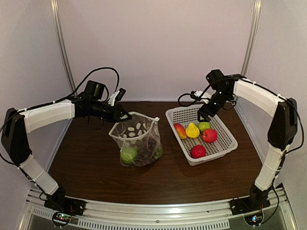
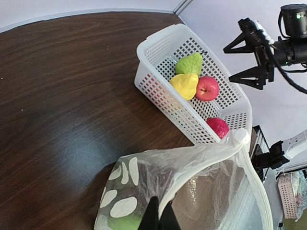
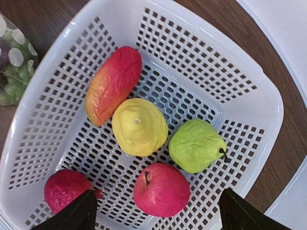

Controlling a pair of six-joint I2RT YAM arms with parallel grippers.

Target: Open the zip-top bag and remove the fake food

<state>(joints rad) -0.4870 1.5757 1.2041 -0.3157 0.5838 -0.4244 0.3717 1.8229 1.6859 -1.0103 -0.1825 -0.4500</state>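
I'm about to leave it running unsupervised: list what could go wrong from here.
The left gripper pinches the rim of the zip-top bag at just one spot; a slip would likely let the mouth sag over the green fruit and grapes inside. The right gripper, open above the basket, may snag the thin plastic or tip the bag when reaching in.

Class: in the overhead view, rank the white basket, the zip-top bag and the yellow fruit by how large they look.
1. basket
2. zip-top bag, somewhat smaller
3. yellow fruit, by far the smallest
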